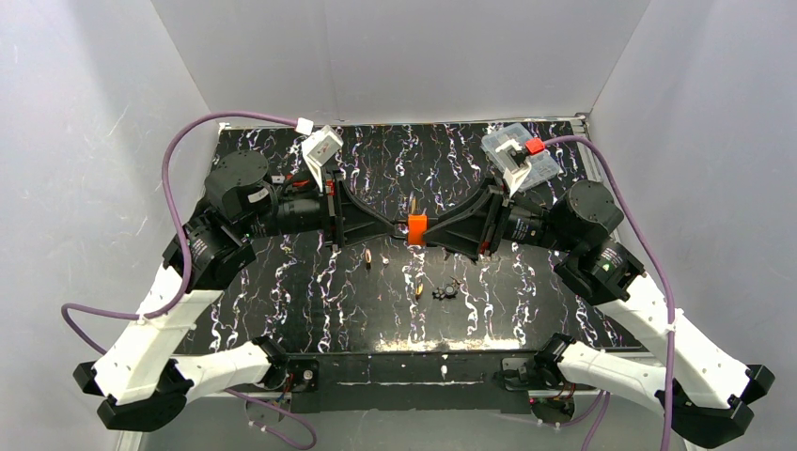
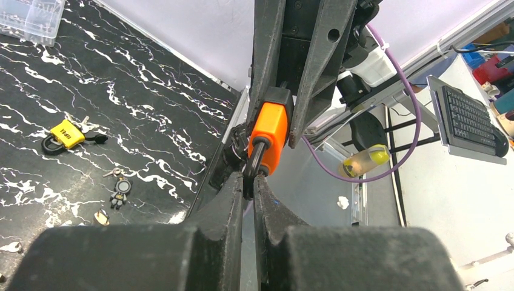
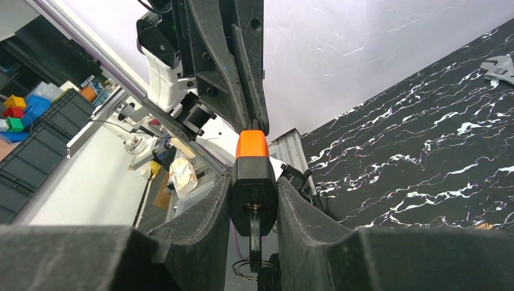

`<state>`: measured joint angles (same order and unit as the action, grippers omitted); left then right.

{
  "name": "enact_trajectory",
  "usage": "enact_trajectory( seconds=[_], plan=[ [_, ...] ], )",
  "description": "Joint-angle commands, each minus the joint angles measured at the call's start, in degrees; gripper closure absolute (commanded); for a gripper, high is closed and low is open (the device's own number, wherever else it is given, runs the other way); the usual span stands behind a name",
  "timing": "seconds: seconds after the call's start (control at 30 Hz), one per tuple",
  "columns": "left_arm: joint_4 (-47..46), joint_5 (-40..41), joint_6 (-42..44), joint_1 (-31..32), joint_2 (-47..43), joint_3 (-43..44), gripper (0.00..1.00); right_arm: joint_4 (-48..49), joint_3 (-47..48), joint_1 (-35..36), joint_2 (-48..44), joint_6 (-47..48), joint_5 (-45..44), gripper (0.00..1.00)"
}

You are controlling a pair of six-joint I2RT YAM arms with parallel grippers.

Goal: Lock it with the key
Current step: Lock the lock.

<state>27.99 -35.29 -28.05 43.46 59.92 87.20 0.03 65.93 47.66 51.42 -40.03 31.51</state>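
A padlock with an orange and black body is held in the air between both grippers, over the middle of the table. My left gripper is shut on its dark shackle, seen close in the left wrist view. My right gripper is shut on the lock's body, its fingertips on either side of the black end. A thin key sticks out of the keyhole in that end, with its ring hanging below.
A yellow padlock and a small figure keychain lie on the black marbled table. A clear plastic compartment box stands at the back right. A silver wrench lies at the back left. Small brass pieces lie below the grippers.
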Motion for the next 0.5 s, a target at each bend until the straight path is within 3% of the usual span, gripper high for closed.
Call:
enact_trajectory(
  seconds=[0.0, 0.47],
  plan=[
    [-5.4, -3.1, -1.2, 3.8, 4.9, 1.0, 1.00, 3.7, 1.6, 3.0, 3.9, 1.3, 0.4, 0.99],
    [-4.8, -2.7, -1.2, 5.2, 5.9, 1.4, 1.00, 4.0, 1.1, 3.4, 3.8, 1.5, -0.3, 0.99]
  ],
)
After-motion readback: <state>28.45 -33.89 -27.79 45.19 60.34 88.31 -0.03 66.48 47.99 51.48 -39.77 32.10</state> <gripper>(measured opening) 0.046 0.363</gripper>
